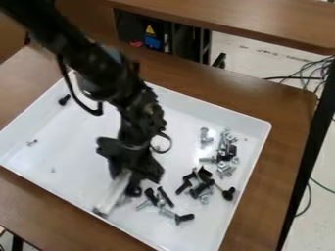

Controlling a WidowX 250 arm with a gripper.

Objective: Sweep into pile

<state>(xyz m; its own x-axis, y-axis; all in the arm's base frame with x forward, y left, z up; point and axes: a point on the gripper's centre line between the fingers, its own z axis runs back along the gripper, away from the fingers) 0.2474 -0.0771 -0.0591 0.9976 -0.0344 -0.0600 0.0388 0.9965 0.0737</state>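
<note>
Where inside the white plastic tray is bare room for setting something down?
Free: between the black gripper and small silver screw at left; also between silver metal bolts and the upper tray wall. Crowded: right of the gripper, where black bolts mix with silver ones.

A yellow warning triangle [150,30] marks the black equipment [126,25] in back.

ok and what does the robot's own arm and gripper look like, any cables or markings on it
The arm is black and jointed, with a bulky, uneven outline. A black cable hangs off it in a loop, and a thinner dark loop sticks out just above the gripper. The gripper is black too, wider than the wrist and angular. I can't make out any markings.
</note>
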